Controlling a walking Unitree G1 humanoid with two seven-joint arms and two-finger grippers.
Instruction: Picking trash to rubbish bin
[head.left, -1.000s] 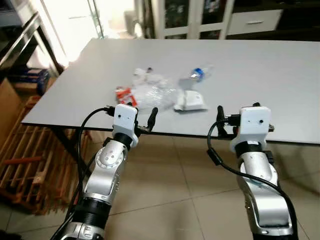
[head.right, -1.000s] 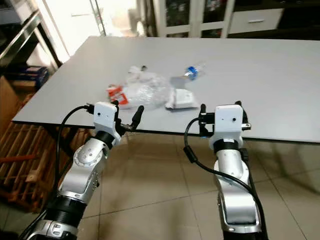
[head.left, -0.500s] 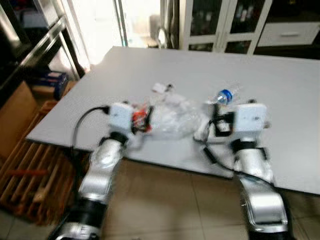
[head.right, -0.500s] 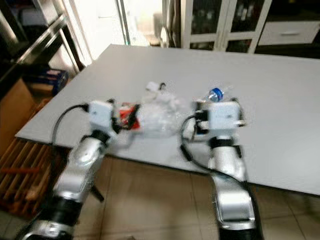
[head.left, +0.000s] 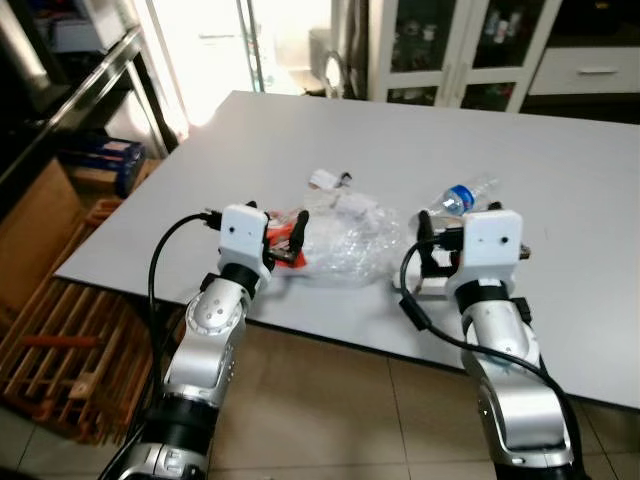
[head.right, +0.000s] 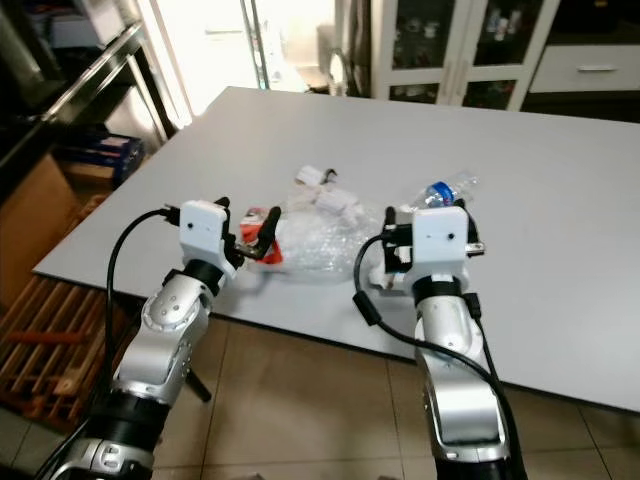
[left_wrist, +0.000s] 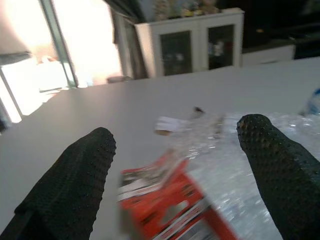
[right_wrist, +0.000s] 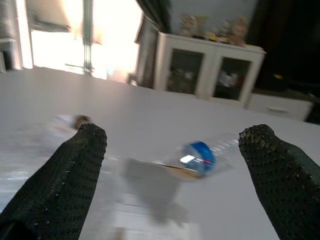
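Observation:
A heap of trash lies on the grey table (head.left: 560, 150): a red wrapper (head.left: 284, 224), a crumpled clear plastic bag (head.left: 345, 245), white paper scraps (head.left: 328, 180) and a clear bottle with a blue label (head.left: 458, 197). My left gripper (head.left: 285, 233) is open just above the table, its fingers to either side of the red wrapper (left_wrist: 170, 210) at the bag's (left_wrist: 235, 165) edge. My right gripper (head.left: 440, 250) is open over a white packet (head.right: 378, 275), pointing at the bottle (right_wrist: 200, 155). Neither holds anything.
The table's front edge runs just under both wrists, with tiled floor (head.left: 330, 400) below. A wooden rack (head.left: 50, 340) stands low on the left beside a dark metal shelf (head.left: 60, 90). White cabinets (head.left: 450, 50) line the back wall.
The camera has come closer to the table. Both grippers, earlier in front of the table's near edge, have reached forward over the tabletop to the trash heap.

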